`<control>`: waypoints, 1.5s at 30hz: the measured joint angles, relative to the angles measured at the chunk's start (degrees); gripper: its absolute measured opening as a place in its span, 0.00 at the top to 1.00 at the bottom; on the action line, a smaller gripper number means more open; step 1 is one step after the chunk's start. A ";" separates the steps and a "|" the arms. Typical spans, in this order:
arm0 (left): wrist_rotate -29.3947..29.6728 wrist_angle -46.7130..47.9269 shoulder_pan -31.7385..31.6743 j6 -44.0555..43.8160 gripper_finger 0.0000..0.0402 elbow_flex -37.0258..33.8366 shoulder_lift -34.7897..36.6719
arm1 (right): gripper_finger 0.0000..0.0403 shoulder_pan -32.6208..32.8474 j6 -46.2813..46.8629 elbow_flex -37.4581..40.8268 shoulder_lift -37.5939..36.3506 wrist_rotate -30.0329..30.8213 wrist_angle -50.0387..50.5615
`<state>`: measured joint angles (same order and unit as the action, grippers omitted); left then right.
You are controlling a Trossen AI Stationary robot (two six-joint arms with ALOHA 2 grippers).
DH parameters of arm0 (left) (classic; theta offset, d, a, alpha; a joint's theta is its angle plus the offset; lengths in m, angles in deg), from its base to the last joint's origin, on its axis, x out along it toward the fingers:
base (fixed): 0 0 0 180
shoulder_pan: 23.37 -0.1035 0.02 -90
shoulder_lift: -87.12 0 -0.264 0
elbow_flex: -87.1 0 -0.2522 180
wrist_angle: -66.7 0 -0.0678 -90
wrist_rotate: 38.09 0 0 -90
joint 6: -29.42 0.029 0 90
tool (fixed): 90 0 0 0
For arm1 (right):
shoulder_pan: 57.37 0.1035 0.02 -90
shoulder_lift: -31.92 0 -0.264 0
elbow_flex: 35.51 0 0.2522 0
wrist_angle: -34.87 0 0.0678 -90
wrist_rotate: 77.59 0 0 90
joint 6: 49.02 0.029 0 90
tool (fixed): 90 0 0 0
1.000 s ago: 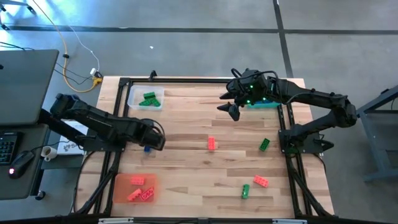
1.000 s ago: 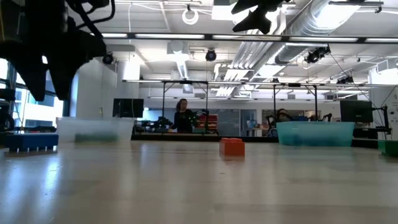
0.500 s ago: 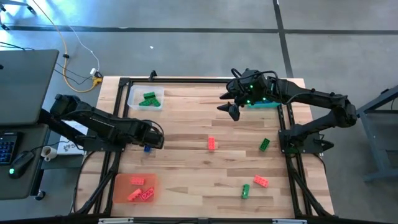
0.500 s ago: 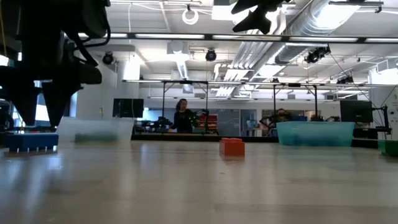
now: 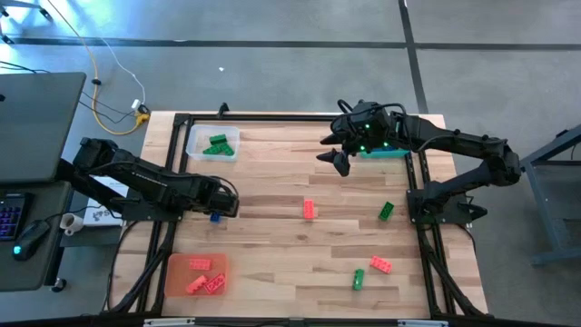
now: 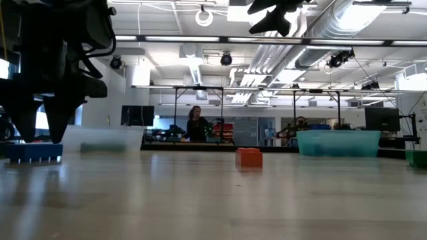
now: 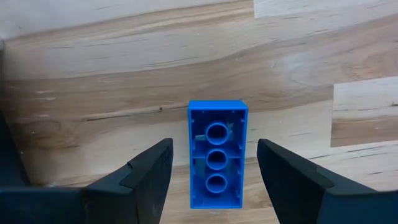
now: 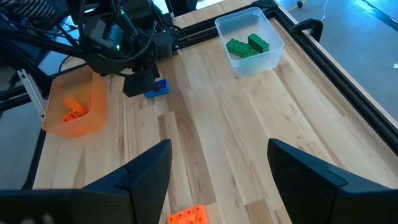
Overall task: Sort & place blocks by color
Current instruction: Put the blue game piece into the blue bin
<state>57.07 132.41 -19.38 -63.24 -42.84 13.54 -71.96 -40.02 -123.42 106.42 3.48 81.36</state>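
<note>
A blue block lies on the wood with its hollow underside up; it also shows in the high view and the low view. My left gripper is open and hangs just above it, one finger on either side, touching nothing. It sits near the table's left side. My right gripper is open and raised near the far right, over a teal tray. Loose on the table are two red blocks and two green blocks.
A clear tray at the far left holds green blocks. An orange tray at the near left holds red blocks. A black frame runs along the table's edges. A laptop stands left of the table. A person stands far behind.
My left gripper has come down toward the blue block, staying open, until its fingertips hang just above the block on either side. The block has not moved. My right arm has kept still.
</note>
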 joint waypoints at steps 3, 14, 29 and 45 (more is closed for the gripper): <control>0.02 0.00 0.00 0.23 0.45 0.00 -0.03 | 0.37 0.00 0.00 0.00 0.00 0.00 -0.10; -0.02 -3.84 -0.43 0.60 0.45 0.00 -5.90 | 0.37 0.00 0.02 0.00 0.00 0.00 -0.83; 1.43 -4.83 -1.44 5.11 0.68 0.07 -7.82 | 0.37 0.00 1.23 0.00 0.02 0.00 -0.81; 4.57 -16.48 -1.46 13.12 0.74 0.07 -5.27 | 0.37 0.00 1.09 0.00 0.02 0.00 -0.83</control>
<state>61.64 115.92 -20.85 -50.12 -42.77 8.27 -71.96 -38.93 -123.42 106.44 3.48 80.53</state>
